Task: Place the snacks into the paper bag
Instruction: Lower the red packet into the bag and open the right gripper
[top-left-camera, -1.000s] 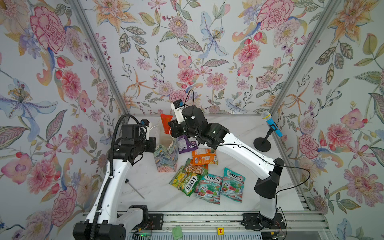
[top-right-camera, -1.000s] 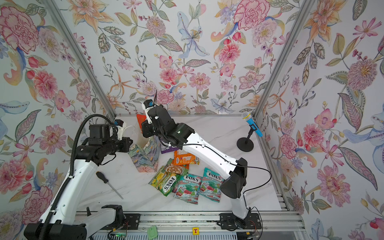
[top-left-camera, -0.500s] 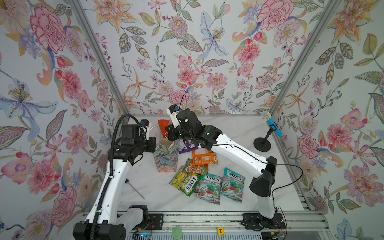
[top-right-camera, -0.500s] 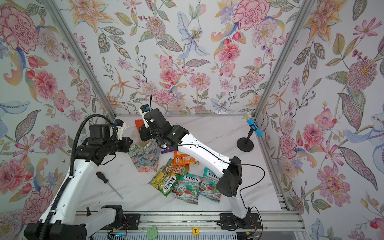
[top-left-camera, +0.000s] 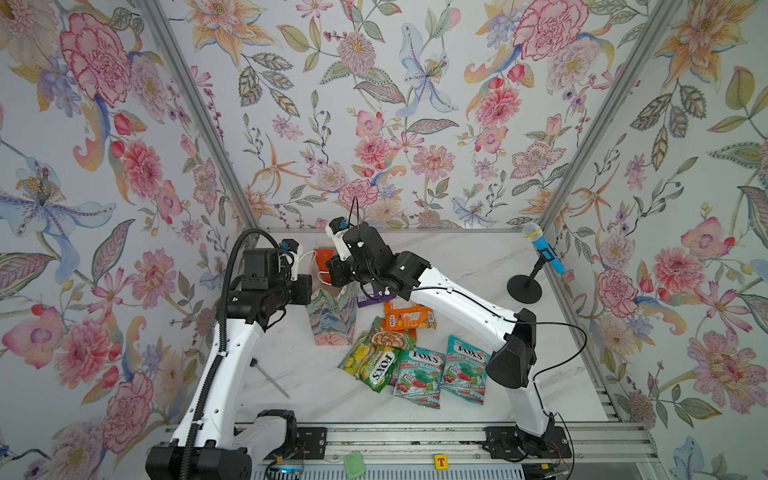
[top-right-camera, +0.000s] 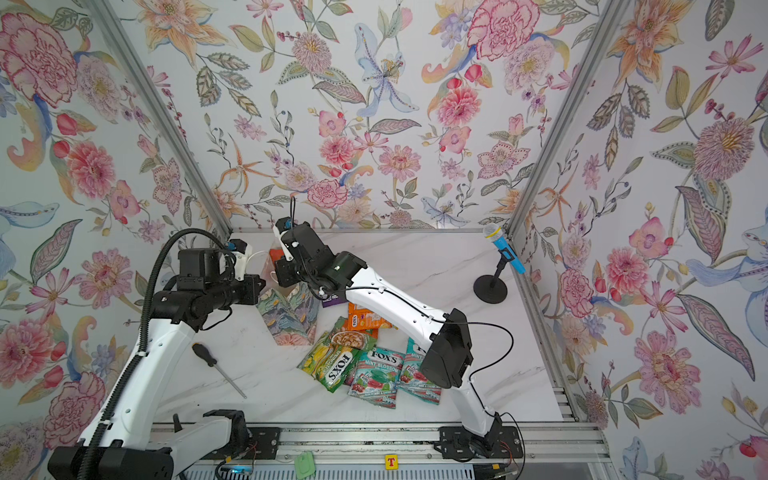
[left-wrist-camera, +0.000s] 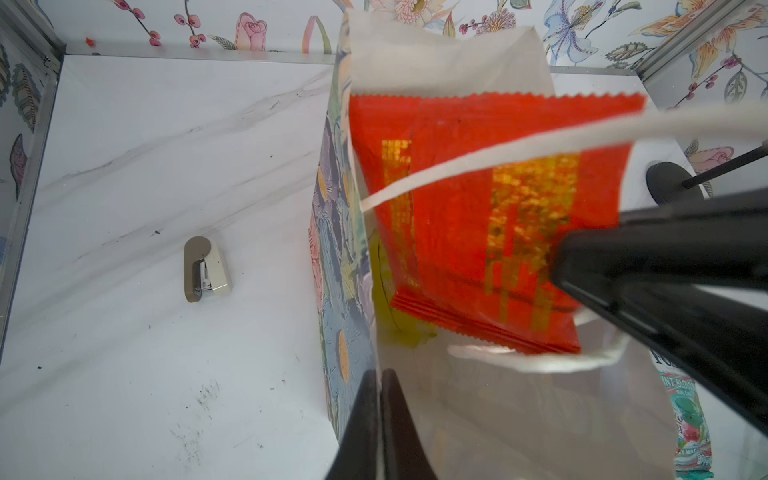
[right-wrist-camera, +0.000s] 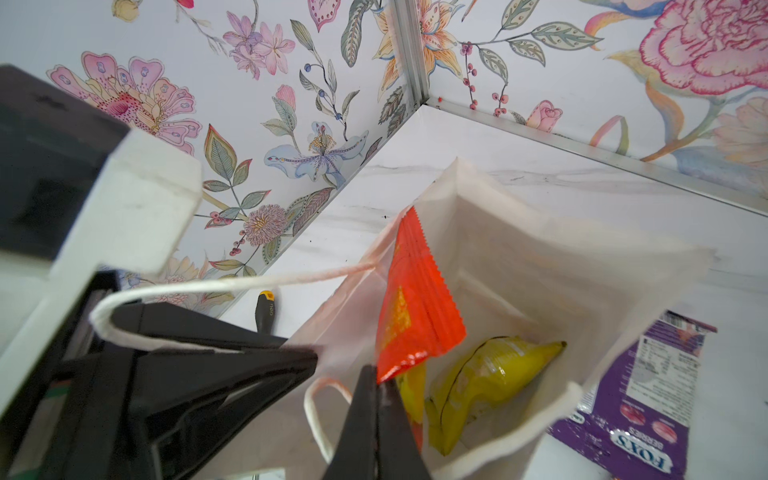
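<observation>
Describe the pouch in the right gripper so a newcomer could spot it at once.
Find the tall painted paper bag standing left of the candy pile. In its white mouth hangs a red-orange foil pouch with gold print, pinched by the right gripper; the yellow pouch below it lies loose.

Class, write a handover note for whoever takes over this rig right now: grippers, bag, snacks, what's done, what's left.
Left gripper: shut on the bag rim.
Right gripper: shut on a red pouch that hangs in the bag's mouth, not yet released.
Done: a yellow pouch lies at the bag's bottom.
Left: release the red one, then bag the purple pouch beside the bag and the pile nearby.
</observation>
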